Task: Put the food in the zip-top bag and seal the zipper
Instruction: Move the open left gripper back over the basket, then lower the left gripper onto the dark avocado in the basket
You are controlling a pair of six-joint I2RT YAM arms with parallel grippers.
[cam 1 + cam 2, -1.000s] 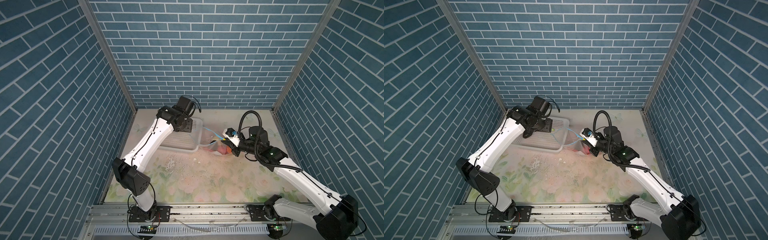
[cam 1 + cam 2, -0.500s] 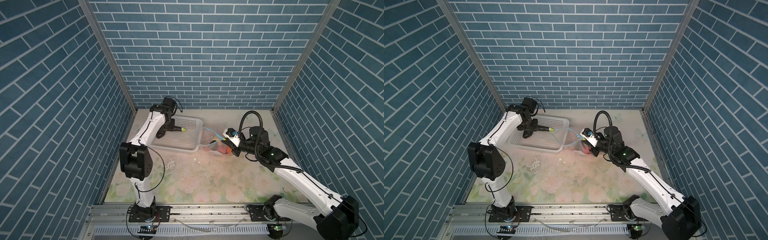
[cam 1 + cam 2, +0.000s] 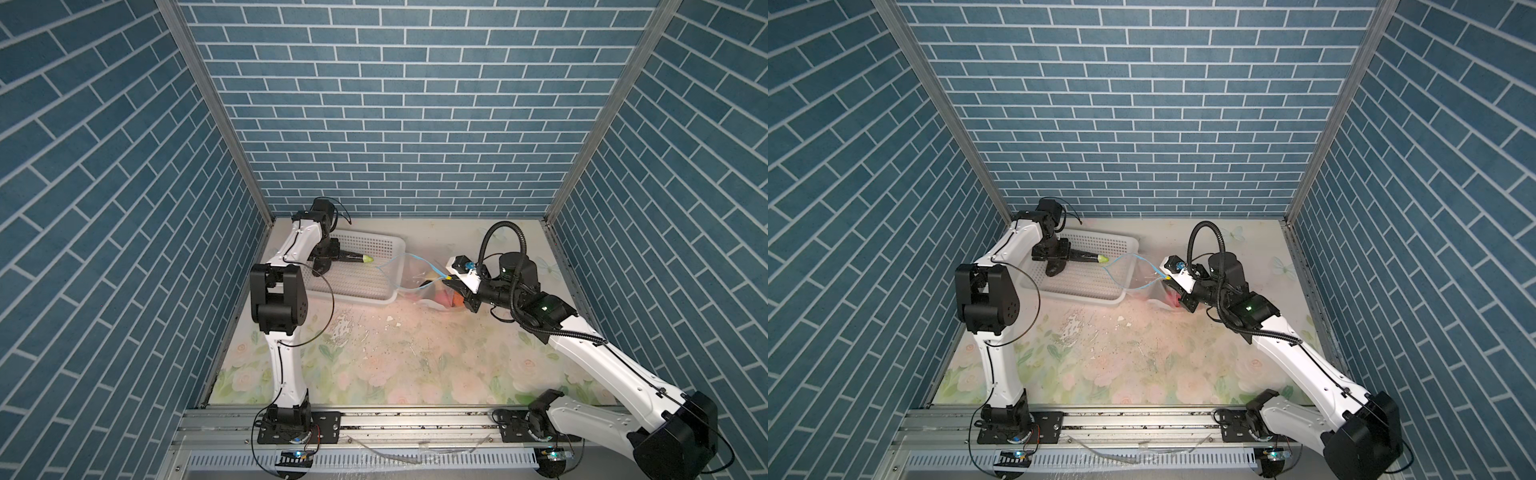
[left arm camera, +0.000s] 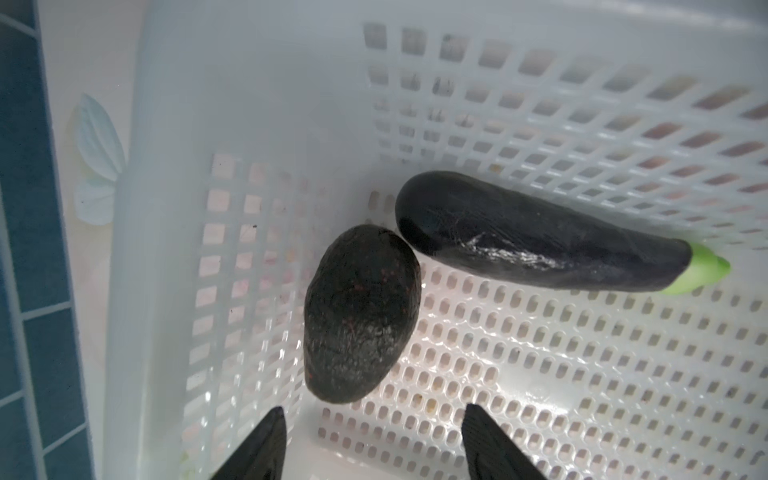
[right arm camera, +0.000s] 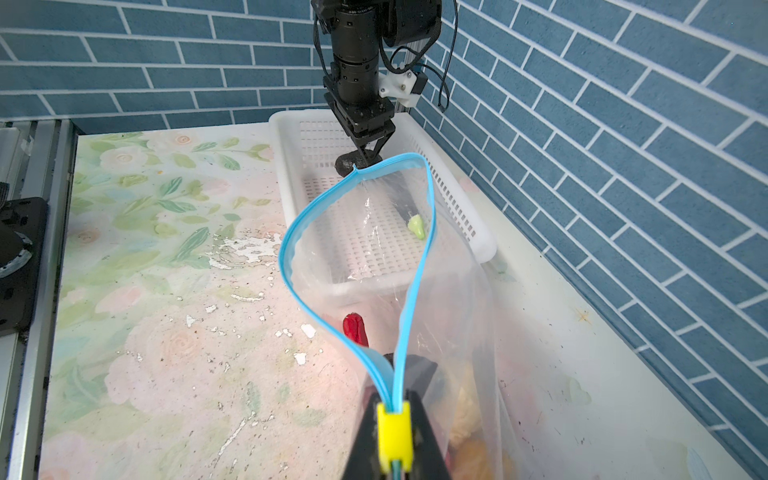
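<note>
Hovering inside the white basket (image 3: 365,245) at centre-left in both top views, the left gripper (image 4: 372,409) has its fingers apart and grips nothing. Its wrist view best reveals what lies below: a black lump (image 4: 361,311) just beside a dark eggplant (image 4: 536,245). Over at centre-right, the right gripper (image 5: 392,411) is clamped on the zipper (image 5: 286,257) at its yellow slider (image 5: 392,436), holding the zip-top bag (image 5: 457,311) with its mouth agape. That wrist view alone shows a red chili (image 5: 355,328) and orange lumps (image 5: 469,453) inside the bag; the top views give just a pinkish-orange blur there
</note>
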